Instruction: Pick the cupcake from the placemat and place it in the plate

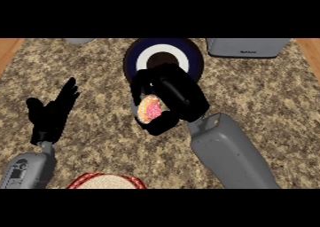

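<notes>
Placemat [107, 181]: nearest, at the lower edge, red rim with a pale centre, only partly in view.
Left robot hand [51, 116]: at the view's left, fingers straight and pointing up, holding nothing.
Right robot hand [170, 98]: mid-scene, fingers and thumb curled round the cupcake.
Cupcake [149, 109]: pink-frosted, clasped in the right robot hand, off the placemat, just short of the plate (partly hidden by fingers).
Plate [141, 53]: dark blue rim, white ring, dark centre; the fingers overlap its near edge.
Bench [267, 88]: speckled stone top.
Grey box [247, 47]: far right edge.

Speckled counter [267, 97] bears plate [136, 51]; placemat [107, 181].
</notes>
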Tool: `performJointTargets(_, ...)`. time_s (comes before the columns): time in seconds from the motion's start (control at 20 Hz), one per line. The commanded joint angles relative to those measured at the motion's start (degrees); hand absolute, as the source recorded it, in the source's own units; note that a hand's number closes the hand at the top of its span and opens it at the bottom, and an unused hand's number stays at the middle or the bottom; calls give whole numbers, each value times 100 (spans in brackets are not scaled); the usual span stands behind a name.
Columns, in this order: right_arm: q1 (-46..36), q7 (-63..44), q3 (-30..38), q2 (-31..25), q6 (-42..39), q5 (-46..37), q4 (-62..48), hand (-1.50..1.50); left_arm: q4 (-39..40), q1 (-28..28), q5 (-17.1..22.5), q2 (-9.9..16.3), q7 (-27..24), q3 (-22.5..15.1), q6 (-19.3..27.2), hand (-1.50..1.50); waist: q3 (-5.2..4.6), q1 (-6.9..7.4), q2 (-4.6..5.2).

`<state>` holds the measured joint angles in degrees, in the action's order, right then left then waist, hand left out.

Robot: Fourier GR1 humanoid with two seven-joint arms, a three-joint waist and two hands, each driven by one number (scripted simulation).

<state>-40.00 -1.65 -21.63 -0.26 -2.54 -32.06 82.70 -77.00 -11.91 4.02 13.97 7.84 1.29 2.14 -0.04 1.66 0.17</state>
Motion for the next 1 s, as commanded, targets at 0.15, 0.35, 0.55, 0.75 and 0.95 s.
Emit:
performJointTargets(0.15, -1325, -89, 1052, 26, 336, 765, -1777, 150, -40, -179, 109, 39, 251, 137, -78, 0, 3, -33, 14)
performJointTargets(0.35, -1680, 635, 1578, 10, 575, 598, -3193, 150, 23, -54, -88, -60, -52, 76, 41, 0, 2, -11, 40)
performJointTargets(0.55, -2315, 1051, 2008, -118, 900, 554, -4427, 150, 83, -21, -129, -190, -133, 3, 48, 0, 1, 54, 75)
performJointTargets(0.75, -2416, 1977, 2163, -475, 960, 462, -5428, 150, -236, -86, 14, 46, 229, 61, -204, 0, 5, 148, 106)
performJointTargets(0.95, -2773, 2018, 1901, -625, 596, 118, -6103, 150, 199, -241, -66, -68, -8, 77, -144, 0, 1, 133, 129)
